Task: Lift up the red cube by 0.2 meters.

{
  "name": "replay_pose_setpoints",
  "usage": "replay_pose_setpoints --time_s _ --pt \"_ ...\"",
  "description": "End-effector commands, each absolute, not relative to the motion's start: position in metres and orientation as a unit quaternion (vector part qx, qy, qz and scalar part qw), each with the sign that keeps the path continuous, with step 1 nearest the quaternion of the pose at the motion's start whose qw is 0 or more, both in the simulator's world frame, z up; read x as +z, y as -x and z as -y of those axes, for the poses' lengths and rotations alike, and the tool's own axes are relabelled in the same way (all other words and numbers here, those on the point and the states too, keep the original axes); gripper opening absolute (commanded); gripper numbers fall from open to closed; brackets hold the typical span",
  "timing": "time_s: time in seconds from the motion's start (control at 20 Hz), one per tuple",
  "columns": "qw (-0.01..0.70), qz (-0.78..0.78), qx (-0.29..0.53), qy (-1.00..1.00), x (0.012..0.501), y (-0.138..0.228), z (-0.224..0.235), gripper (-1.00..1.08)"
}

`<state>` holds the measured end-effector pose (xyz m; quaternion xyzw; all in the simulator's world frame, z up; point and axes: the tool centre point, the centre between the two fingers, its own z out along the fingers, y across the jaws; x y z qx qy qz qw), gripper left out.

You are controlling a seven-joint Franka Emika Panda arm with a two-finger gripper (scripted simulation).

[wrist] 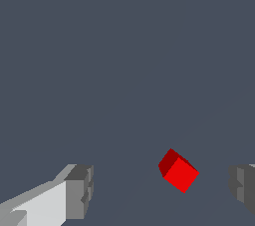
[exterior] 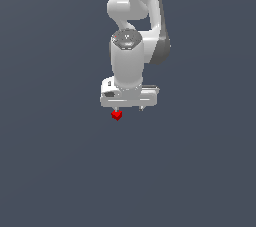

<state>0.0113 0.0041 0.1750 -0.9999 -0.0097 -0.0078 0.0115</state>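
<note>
Flat, even simulator light falls on me; everything renders sharp (slightly jagged edges), with no glare, blur or cast shadows.

matt red cube [wrist: 179, 171] (unmarked), smooth glossy white arm [exterior: 131, 56]

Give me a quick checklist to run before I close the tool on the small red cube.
1. Tool open: ok, both grey fingers stand wide apart in the wrist view.
2. Small bright red cube between the fingers: ok, it lies in the gap, nearer one finger than the other.
3. Cube squared to the fingers: not ok, it sits rotated, corner toward them.
4. Fingers touching the cube: ok, a clear gap shows on both sides.
5. Tool low enough to grasp: cannot tell; in the exterior view the cube sits just below a fingertip.
6. Obstacles nearby: ok, nothing else is visible on the plain dark grey surface.
</note>
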Motion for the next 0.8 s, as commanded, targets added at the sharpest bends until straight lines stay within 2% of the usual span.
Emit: replay_pose_setpoints --time_s 0.0,0.4,0.75 --pt "0.011 0.01 -0.008 1.0 0.175 -0.011 -0.004 1.0" --pt "0.01 -0.019 -0.007 1.0 0.161 -0.007 0.003 1.0" --pt "0.007 -0.09 -0.006 0.996 0.126 0.006 0.021 1.0"
